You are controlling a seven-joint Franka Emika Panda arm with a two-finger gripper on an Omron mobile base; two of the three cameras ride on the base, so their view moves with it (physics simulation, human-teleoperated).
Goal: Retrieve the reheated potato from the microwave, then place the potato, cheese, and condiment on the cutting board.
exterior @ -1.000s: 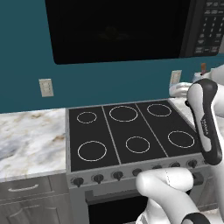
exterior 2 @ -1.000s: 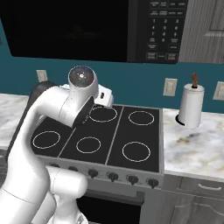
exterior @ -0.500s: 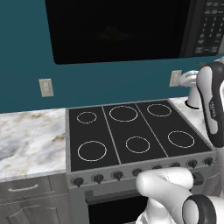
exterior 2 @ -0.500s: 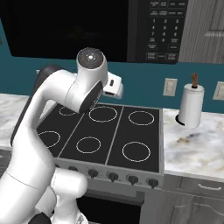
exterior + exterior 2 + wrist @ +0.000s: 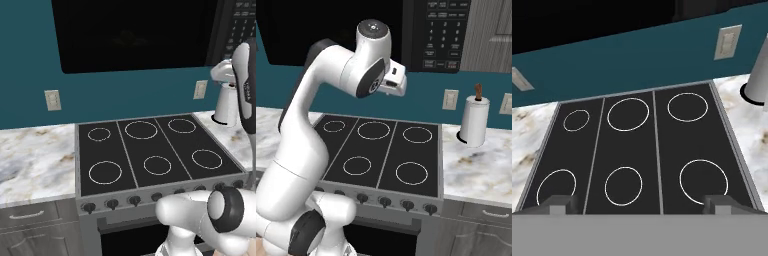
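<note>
The gripper is raised over the stove with its jaws spread wide and nothing between them. The microwave hangs on the wall above and beyond it, door shut, keypad at the right. The potato presumably lies inside, unseen behind the dark glass. The gripper looks down at the burners, so it must tilt upward to reach the door.
</note>
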